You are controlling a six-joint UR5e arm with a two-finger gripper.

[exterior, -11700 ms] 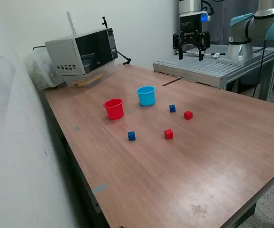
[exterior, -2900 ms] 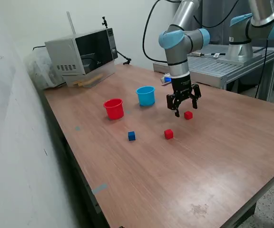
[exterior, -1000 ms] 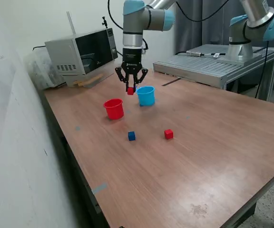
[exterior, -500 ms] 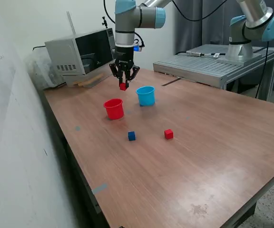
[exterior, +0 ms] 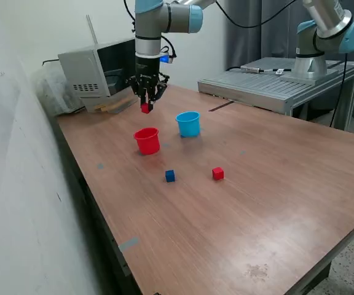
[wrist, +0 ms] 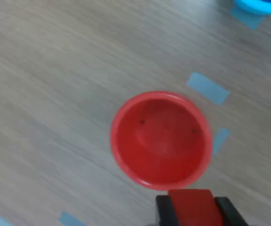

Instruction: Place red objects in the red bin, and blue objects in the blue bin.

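My gripper hangs above the table, shut on a small red cube, just above and behind the red bin. In the wrist view the red cube sits between the dark fingers, and the red bin lies directly below, its inside showing nothing but red plastic. The blue bin stands to the exterior view's right of the red one; only its rim shows in the wrist view. A dark-blue cube and another red cube rest on the table nearer the front.
A microwave stands at the table's back corner, close behind the gripper. My own arm is mounted on a grey metal bench at the exterior view's right. Blue tape patches mark the tabletop near the red bin.
The gripper has carried the red cube toward the exterior view's left, from beside the blue bin to over the red bin. The cubes on the table have not moved.
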